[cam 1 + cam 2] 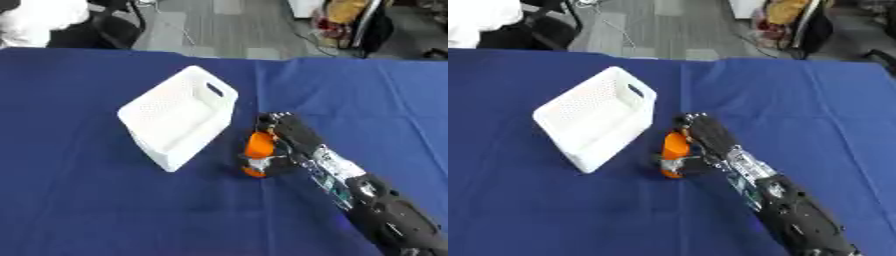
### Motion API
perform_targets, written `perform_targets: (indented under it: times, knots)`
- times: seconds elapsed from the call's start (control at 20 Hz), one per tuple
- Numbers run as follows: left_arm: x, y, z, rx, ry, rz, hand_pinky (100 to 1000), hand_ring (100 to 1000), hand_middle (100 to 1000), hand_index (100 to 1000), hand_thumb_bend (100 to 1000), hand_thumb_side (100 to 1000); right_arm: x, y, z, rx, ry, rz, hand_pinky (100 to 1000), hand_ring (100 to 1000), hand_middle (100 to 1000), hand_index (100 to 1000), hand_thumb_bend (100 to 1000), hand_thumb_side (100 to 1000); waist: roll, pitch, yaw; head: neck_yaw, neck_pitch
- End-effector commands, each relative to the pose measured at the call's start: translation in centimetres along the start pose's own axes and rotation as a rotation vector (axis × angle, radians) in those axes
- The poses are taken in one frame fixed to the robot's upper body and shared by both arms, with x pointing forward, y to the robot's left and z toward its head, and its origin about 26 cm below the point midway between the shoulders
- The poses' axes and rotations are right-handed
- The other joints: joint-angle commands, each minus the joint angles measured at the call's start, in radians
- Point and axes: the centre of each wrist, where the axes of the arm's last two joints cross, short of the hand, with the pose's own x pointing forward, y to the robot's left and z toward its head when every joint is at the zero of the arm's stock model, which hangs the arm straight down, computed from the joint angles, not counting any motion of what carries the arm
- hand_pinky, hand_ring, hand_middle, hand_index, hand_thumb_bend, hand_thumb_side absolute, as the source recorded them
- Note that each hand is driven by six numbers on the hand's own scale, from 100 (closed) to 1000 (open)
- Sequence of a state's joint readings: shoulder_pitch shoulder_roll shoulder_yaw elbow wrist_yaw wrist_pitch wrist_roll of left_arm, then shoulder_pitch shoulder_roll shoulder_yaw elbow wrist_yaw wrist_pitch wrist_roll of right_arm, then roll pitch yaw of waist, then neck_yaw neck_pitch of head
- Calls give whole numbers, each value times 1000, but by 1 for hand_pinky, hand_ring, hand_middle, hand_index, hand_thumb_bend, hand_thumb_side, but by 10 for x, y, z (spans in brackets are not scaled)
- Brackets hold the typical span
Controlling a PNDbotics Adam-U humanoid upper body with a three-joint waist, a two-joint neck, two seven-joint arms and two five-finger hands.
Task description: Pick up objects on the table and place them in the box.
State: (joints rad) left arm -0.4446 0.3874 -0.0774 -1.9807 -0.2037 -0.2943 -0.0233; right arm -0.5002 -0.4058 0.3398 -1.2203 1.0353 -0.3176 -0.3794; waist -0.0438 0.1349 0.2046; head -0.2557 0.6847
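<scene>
left eye view: the right hand [284, 137] enters from the lower right corner on a black and silver arm and reaches the centre of the worktop covered in dark blue cloth [79, 200]. its fingers are curled round a small orange object, with the thumb side appearing to close on it from below. the object stands roughly upright and its base looks to be at or just above the cloth; contact with the cloth cannot be confirmed.

the white perforated plastic box with a handle slot [179, 117] sits just beside the object, to its left, with a narrow gap between them. the box is set askew on the worktop, opening upward, so a short carry to the left and slightly away should bring the object over the opening. judged from this layout, the grasp step is in hand and the transfer is not yet done.

the object is a short, rounded, bottle-like shape, bright orange; finer detail cannot be made out. the box appears to hold nothing. the left hand shows in neither view.
</scene>
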Motion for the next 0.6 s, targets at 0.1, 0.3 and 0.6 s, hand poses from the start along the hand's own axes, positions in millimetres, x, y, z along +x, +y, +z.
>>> perform_targets:
  times: [0.1,0.3,0.6]
  knots:
    - [6,3,-6,5,-34,1,899,801,895,864,160,940,-2,-6,-1,-75,-22,5,100,100,100,182,295,864,7,-8,-1,-2,-12]
    - [6,3,-6,3,-35,1,899,800,895,864,160,941,-2,-3,0,-92,-20,9,100,100,100,138,198,800,7,-7,-1,-2,-12]
    - [6,3,-6,3,-36,2,899,800,895,864,161,940,-4,-2,1,-47,14,-9,100,100,100,121,100,760,7,-8,-1,-1,-13]
